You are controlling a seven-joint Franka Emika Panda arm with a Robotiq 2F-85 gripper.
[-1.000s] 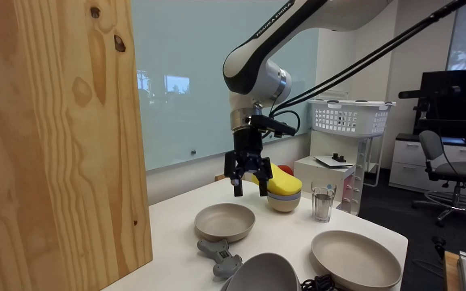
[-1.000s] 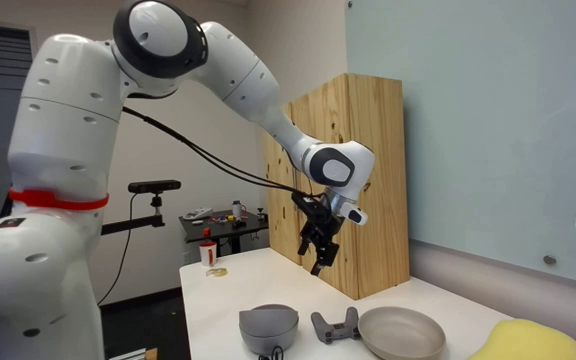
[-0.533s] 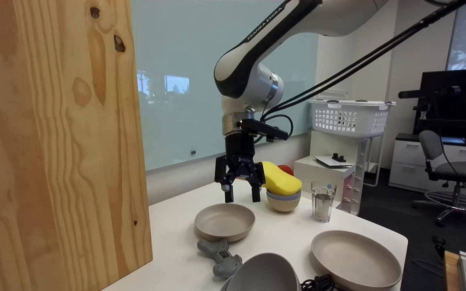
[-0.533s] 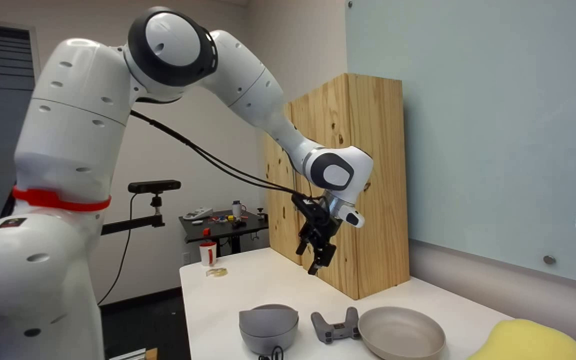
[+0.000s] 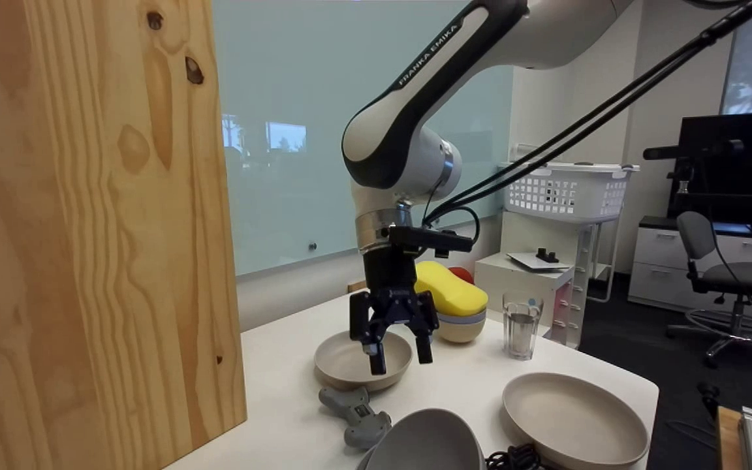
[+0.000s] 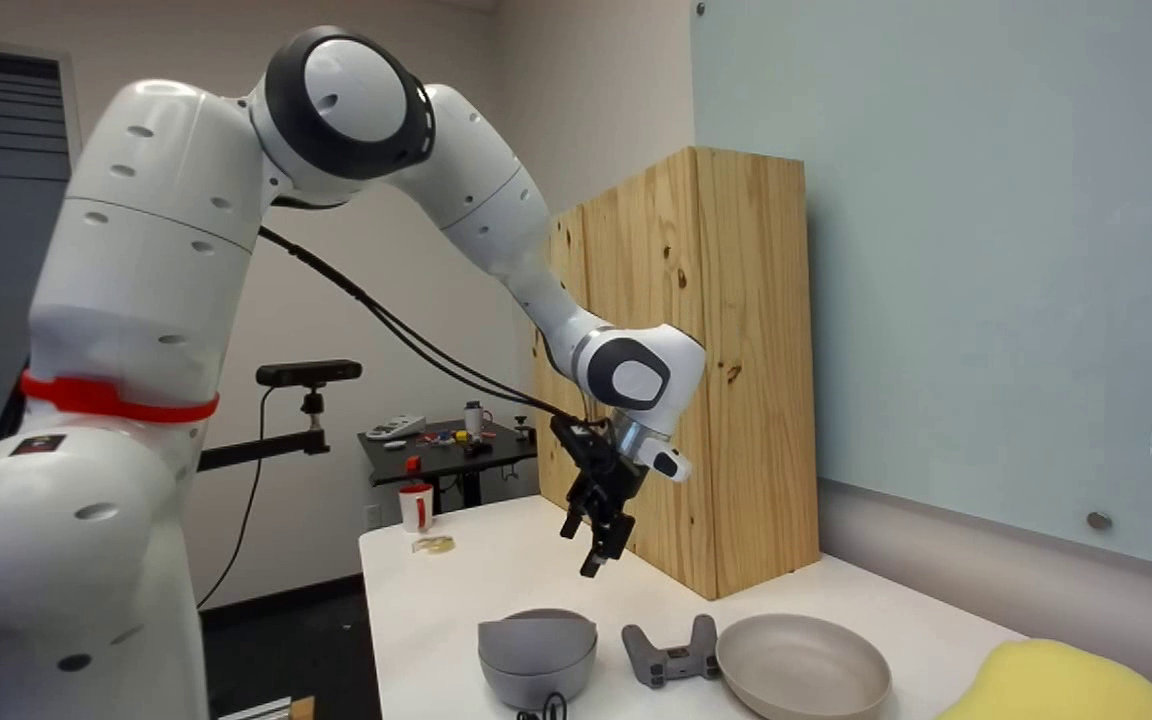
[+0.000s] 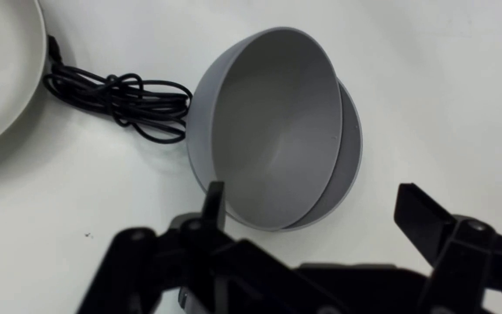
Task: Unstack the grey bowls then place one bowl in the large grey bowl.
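Grey bowls (image 7: 273,131), smooth and matt, one aslant inside the other; gripper (image 7: 310,190) spread wide, empty.

"How does your arm (image 6: 156,260) look, remotely?"
"I see glossy white, black trim (image 6: 286,100), a red band (image 6: 116,398), FRANKA EMIKA lettering (image 5: 428,55), black cables (image 6: 331,271); my gripper (image 5: 401,358) is black, with round screws (image 7: 477,225)."

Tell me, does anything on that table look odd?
Yes: the upper grey bowl sits askew in the lower one, tilted to one side instead of nesting level. No spill or breakage stands out.
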